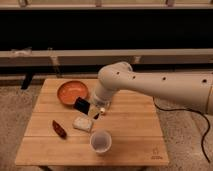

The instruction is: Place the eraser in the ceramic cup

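Black eraser (pixel 81 104) sits at the tip of the gripper (pixel 90 107), and the claw reads as clamped on it. The block is tilted and looks to be off the wood, just beside the near rim of the orange bowl (pixel 72 91). The gripper hangs over the middle-left of the wooden table (pixel 135 125), under the bulky white arm (pixel 150 85).

Just below the claw lies the pale block (pixel 82 123), not your target. Further toward the front edge stands the ceramic cup (pixel 100 141), upright, mouth open, nothing seen inside. A dark red pepper-like thing (pixel 59 128) lies left of the pale block.

Progress, as you'd judge it: pick done, place not done. You have yet to carry the eraser over the cup mouth, lower it and release it.

Hard to make out: the arm covers most of the claw, and its contact with the eraser is unclear. Whether the eraser touches the bowl rim you can't tell. The arm's base is cut off at right.
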Controlling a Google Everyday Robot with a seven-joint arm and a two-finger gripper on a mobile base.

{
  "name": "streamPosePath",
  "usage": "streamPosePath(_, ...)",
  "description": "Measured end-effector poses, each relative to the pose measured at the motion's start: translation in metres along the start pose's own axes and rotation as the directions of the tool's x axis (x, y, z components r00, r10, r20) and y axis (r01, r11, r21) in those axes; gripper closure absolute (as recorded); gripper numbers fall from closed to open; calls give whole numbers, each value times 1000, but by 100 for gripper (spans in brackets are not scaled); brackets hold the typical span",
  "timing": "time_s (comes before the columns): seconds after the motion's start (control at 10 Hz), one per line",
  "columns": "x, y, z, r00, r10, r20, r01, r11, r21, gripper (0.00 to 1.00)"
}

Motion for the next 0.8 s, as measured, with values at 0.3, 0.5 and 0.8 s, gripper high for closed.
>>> streamPosePath(0.3,9,7,-3,1000,17,3,-17,1000,0,100)
streamPosePath(0.5,29,24,-17,999,33,17,-33,999,3,100)
streamPosePath(0.8,55,72,-35,997,58,59,-57,998,-3,100)
